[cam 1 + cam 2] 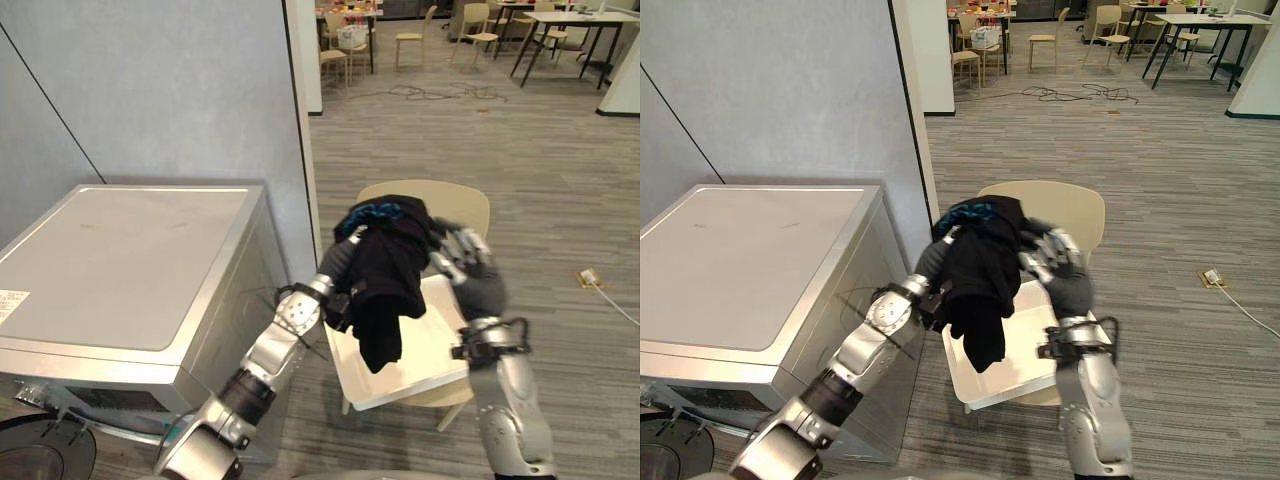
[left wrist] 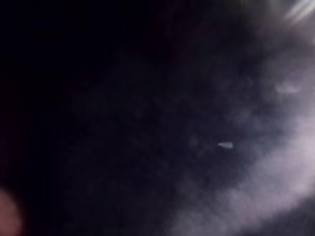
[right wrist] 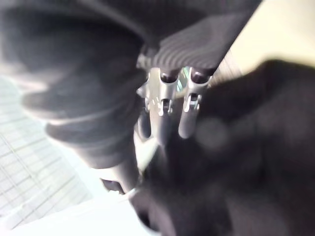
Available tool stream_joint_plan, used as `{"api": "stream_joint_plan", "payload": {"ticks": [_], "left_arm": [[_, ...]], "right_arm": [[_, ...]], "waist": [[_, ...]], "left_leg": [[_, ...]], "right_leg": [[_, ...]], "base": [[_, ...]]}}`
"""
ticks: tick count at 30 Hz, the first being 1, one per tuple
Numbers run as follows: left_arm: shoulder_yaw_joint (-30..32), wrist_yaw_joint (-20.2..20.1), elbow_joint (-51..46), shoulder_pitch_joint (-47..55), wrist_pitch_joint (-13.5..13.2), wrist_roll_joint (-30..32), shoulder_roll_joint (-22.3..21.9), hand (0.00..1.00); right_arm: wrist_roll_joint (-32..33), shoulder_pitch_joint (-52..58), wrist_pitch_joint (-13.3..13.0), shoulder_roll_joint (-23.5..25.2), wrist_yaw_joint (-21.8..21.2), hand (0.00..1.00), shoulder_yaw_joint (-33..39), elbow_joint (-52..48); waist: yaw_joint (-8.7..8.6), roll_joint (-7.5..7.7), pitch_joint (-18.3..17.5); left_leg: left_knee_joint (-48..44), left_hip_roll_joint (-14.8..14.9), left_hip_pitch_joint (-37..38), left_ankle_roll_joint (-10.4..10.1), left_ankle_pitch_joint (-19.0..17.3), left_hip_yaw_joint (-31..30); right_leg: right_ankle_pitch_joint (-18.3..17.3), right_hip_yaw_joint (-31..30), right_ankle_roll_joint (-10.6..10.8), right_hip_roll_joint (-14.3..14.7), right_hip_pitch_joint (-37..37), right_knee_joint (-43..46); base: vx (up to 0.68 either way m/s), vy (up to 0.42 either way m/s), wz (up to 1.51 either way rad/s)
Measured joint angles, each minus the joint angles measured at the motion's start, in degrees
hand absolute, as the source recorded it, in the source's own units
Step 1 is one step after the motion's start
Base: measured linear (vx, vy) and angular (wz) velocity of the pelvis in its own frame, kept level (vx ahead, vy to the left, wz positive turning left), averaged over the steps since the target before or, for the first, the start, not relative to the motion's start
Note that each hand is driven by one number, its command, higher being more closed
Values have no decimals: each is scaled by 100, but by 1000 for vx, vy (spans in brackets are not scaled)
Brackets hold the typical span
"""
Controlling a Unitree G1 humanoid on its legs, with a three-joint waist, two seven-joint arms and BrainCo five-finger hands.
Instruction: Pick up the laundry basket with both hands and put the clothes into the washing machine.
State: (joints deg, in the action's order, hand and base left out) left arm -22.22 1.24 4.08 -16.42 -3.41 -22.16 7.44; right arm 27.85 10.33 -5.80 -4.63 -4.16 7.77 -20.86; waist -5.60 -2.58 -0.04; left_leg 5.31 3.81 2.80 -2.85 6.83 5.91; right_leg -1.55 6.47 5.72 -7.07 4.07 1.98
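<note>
Holding up a bundle of dark clothes (image 1: 385, 270) as the right hand lets go is where the task stands. The bundle, with a strip of blue cloth at its top, hangs in the air above the white laundry basket (image 1: 438, 345), its lower end dangling over the basket's floor. The basket itself rests on a beige chair (image 1: 455, 205) just beside the washing machine (image 1: 130, 270), so it appears the clothes are being carried by hand rather than in the basket. The left hand (image 1: 338, 265) is buried under the cloth from the washer's side, and I cannot tell its grip. The right hand (image 1: 462, 255) is opening and coming away on the opposite side; its wrist view shows its fingers (image 3: 189, 115) stretched out into the dark fabric, not curled round it. The clothes seem left to the left hand, whether gripped or only supported. The next move likely calls for swinging the bundle left and down to the machine's front, where a round dark door (image 1: 40, 455) shows, while keeping the bundle steady so nothing slips out.
</note>
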Motion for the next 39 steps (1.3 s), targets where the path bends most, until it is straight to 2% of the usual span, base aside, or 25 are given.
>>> {"api": "stream_joint_plan", "payload": {"ticks": [4, 6, 10, 16, 19, 20, 21, 23, 26, 28, 29, 30, 31, 32, 33, 34, 35, 37, 39], "left_arm": [[1272, 5, -1025, 1373, -13, -396, 2, 100], [1745, 1, -1426, 2007, -27, -515, -52, 100], [2193, -92, -2072, 3327, -59, -697, -293, 100], [2193, -499, -2133, 4376, -45, -696, -554, 100], [2075, -707, -1905, 4707, 42, -706, -626, 100], [1960, -762, -1594, 4757, 109, -705, -621, 100], [1805, -800, -1411, 4823, 184, -705, -616, 100], [1722, -876, -1280, 4912, 226, -706, -601, 100], [1480, -881, -1233, 4893, 288, -770, -542, 100], [1306, -877, -1235, 4779, 295, -868, -533, 100], [1297, -874, -1230, 4762, 300, -867, -506, 100], [1269, -870, -1213, 4672, 303, -867, -486, 100], [1207, -870, -1181, 4466, 310, -867, -340, 100], [1154, -870, -1174, 4384, 318, -865, -323, 100], [1133, -874, -1174, 4319, 318, -865, -369, 100], [1139, -876, -1174, 4303, 308, -866, -457, 100], [1133, -878, -1172, 4278, 310, -866, -487, 100], [1125, -887, -1157, 4069, 314, -866, -578, 100], [1126, -875, -1103, 3846, 314, -866, -691, 100]], "right_arm": [[-331, 609, -34, 269, 306, 0, 1213, 1], [-586, 959, -30, 428, 380, 0, 1508, 2], [-783, 1770, 85, 891, 412, 0, 1805, 28], [-827, 2193, 256, 1180, 409, 0, 1818, 1113], [-828, 2213, 324, 1170, 402, 0, 1757, 2093], [-850, 2220, 379, 1097, 389, 0, 1589, 2784], [-946, 2171, 407, 1026, 384, 0, 1392, 3428], [-1062, 2053, 479, 960, 312, 0, 1155, 4115], [-1142, 1655, 509, 763, 248, 0, 680, 4954], [-1222, 1271, 474, 489, 101, 0, 525, 5225], [-1233, 1161, 468, 405, 110, 0, 516, 5333], [-1273, 899, 474, 307, 165, 0, 512, 5682], [-1277, 723, 469, 255, 228, 0, 564, 5968], [-1281, 698, 463, 218, 280, 0, 573, 6061], [-1285, 672, 477, 151, 297, 0, 595, 6197], [-1299, 669, 501, 127, 300, 0, 595, 6317], [-1329, 670, 503, 124, 300, 0, 600, 6357], [-1474, 648, 519, 142, 305, 0, 715, 6509], [-1510, 637, 595, 176, 333, 0, 932, 6664]], "waist": [[5, 20, 13], [10, 57, 34], [67, 88, 25], [166, 222, 35], [221, 208, 70], [333, 172, 111], [335, 135, 141], [344, 131, 169], [448, 55, 467], [505, -125, 772], [516, -141, 832], [536, 10, 892], [604, 93, 991], [650, 70, 999], [657, 42, 1015], [653, 32, 1012], [631, 28, 1009], [636, 25, 997], [604, 38, 983]], "left_leg": [[2, 16, 2, -43, -34, 1], [4, 19, 2, -52, -43, 4], [4, 27, 6, -46, -86, 50], [3, 86, 44, -24, -109, 115], [-39, 117, -2, -41, -132, 132], [-81, 132, -27, -41, -133, 125], [-209, 136, -131, -55, -194, 47], [-401, 151, -270, -66, -251, -47], [-857, 198, -658, -133, -339, -250], [-1204, 218, -1147, -174, -395, -440], [-1177, 232, -1199, -226, -457, -423], [-1116, 252, -1231, -326, -739, -286], [-1917, 362, -1575, -146, -795, 176], [-2417, 416, -1740, -55, -855, 278], [-3310, 444, -1826, 164, -1023, 390], [-3815, 555, -1600, 236, -1203, 504], [-3872, 619, -1456, 177, -1320, 529], [-4071, 942, -1154, 46, -1605, 591], [-4207, 1538, -817, 66, -1619, 810]], "right_leg": [[-82, 2, -14, 9, -6, 2], [-101, 3, -16, 8, -11, 16], [-122, -1, -26, 1, -34, 73], [-231, 114, 1, -15, -27, 222], [-280, 155, -7, -7, -23, 313], [-305, 165, -5, -3, -28, 399], [-356, 258, -22, -18, -35, 485], [-448, 348, -34, -28, -107, 652], [-643, 487, -107, -28, -391, 1147], [-827, 749, -204, -40, -772, 1665], [-863, 794, -229, -54, -847, 1762], [-824, 915, -374, -140, -929, 1783], [-813, 1163, -462, -349, -1095, 1879], [-816, 1268, -468, -406, -1138, 1938], [-818, 1440, -469, -503, -1086, 1978], [-817, 1604, -467, -568, -928, 1957], [-817, 1686, -467, -591, -878, 1953], [-773, 2010, -445, -704, -782, 1970], [-678, 2377, -318, -918, -620, 1987]], "base": [[-8, -2, 0], [0, 0, 0], [0, 0, 0], [-21, -10, 4], [-36, -12, 6], [-23, -17, 20], [-27, -20, 23], [-46, -28, 34], [-97, -54, 32], [-186, -81, 60], [-151, -81, 70], [-128, -49, 77], [-129, -59, 82], [-113, -45, 91], [-60, -54, 84], [-23, -25, 81], [8, 19, 75], [-39, 91, 75], [-72, 196, 100]]}}
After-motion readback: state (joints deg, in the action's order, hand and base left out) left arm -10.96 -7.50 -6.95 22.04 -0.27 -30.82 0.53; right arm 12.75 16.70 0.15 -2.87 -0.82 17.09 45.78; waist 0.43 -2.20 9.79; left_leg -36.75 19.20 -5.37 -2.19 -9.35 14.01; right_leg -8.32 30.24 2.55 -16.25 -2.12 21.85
